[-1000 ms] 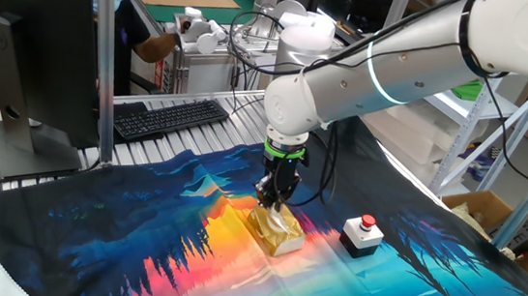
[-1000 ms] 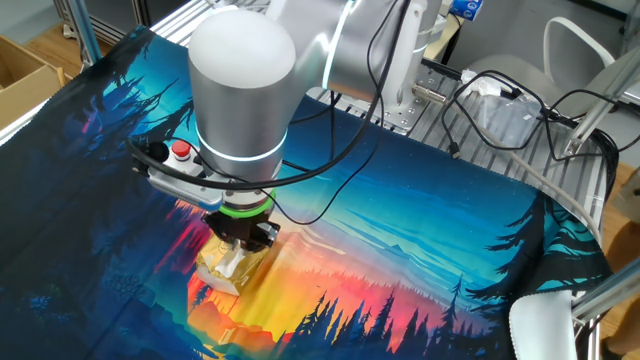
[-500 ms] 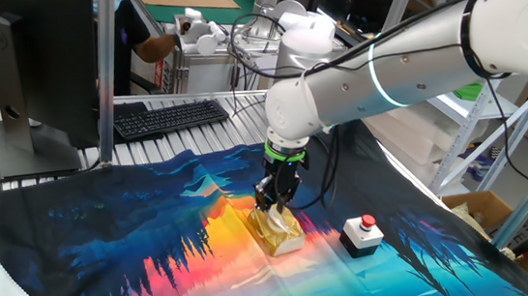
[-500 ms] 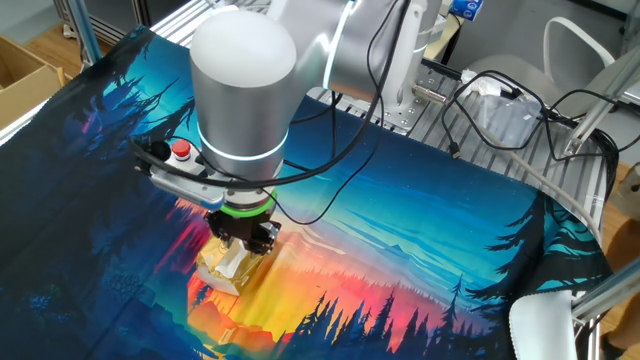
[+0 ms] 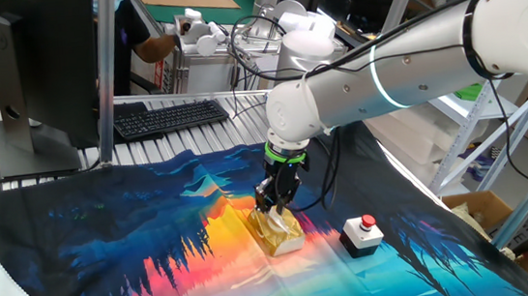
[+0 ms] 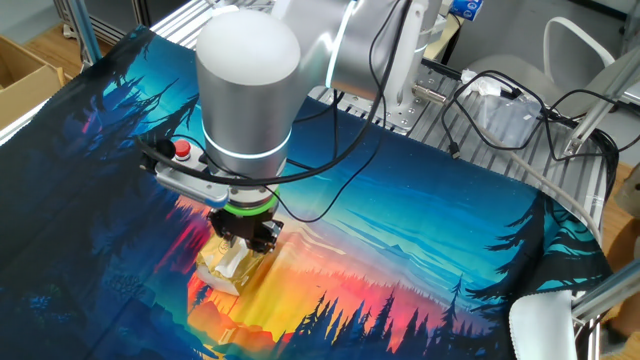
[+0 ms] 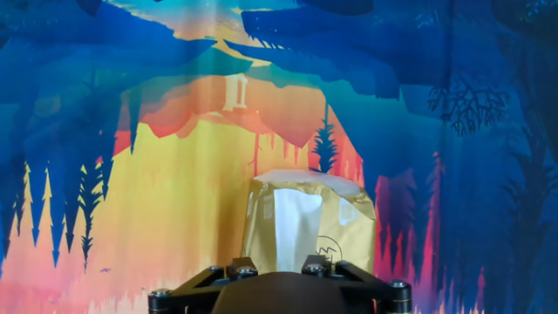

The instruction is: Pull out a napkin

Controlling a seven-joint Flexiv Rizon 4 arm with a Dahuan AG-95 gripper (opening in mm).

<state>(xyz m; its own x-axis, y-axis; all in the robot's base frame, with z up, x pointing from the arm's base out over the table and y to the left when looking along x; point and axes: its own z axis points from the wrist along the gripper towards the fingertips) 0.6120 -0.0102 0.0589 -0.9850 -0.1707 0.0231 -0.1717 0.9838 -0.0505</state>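
The shiny gold tissue pack [image 5: 279, 234] lies on the colourful cloth, also seen in the other fixed view [image 6: 222, 272] and the hand view [image 7: 349, 228]. A white napkin [image 7: 296, 225] rises from the pack's top opening as a strip that runs up between my fingers. It also shows as a white fold under the fingers in the other fixed view [image 6: 233, 262]. My gripper [image 5: 272, 206] [image 6: 246, 240] [image 7: 279, 267] stands straight over the pack, fingers partly open at the napkin. The fingertips are hidden in the hand view.
A small grey box with a red button [image 5: 361, 234] [image 6: 178, 152] sits on the cloth to the right of the pack. A keyboard [image 5: 169, 116] and a monitor [image 5: 32, 63] stand behind the cloth. The cloth's printed landscape [image 7: 131, 174] surrounds the pack.
The arm has shifted very slightly; the gripper has opened a little over the pack. The pack has not moved.
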